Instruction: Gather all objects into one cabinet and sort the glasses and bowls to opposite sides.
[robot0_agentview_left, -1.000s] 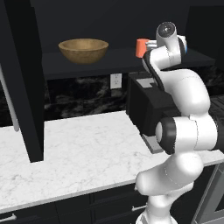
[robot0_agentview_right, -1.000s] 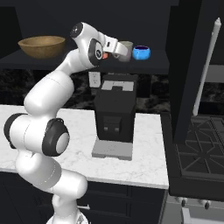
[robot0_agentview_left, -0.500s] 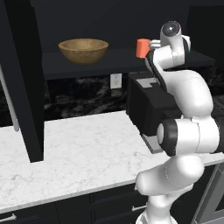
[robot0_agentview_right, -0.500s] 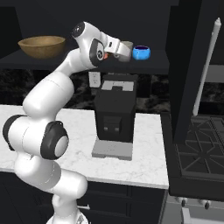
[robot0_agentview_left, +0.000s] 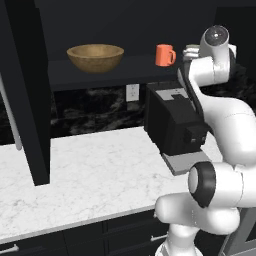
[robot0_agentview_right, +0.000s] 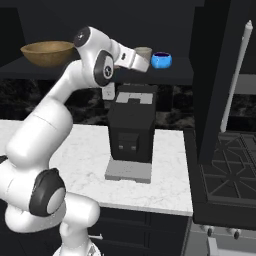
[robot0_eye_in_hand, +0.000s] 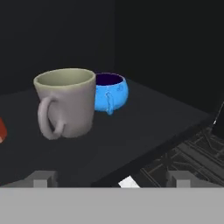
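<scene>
The claw (robot0_eye_in_hand: 109, 178) stands open and holds nothing; its two finger tips (robot0_eye_in_hand: 42, 177) are wide apart at the near edge of the dark shelf (robot0_eye_in_hand: 144, 127) of the upper cabinet. Just beyond them, on the shelf, the grey mug (robot0_eye_in_hand: 66, 103) stands upright with its handle turned to the left in the hand view. Behind it, and partly hidden by it, sits the small blue vessel (robot0_eye_in_hand: 110, 92) (dark inside); whether the two touch I cannot tell. In the left base view the orange mug (robot0_agentview_left: 164, 55) stands upright on the same shelf, just beside the arm's wrist. Farther along, well apart from the mugs, the wooden bowl (robot0_agentview_left: 95, 57) rests near the other end of the shelf. Below, a black coffee machine (robot0_agentview_right: 131, 128) stands on the white marble counter (robot0_agentview_left: 95, 175).
</scene>
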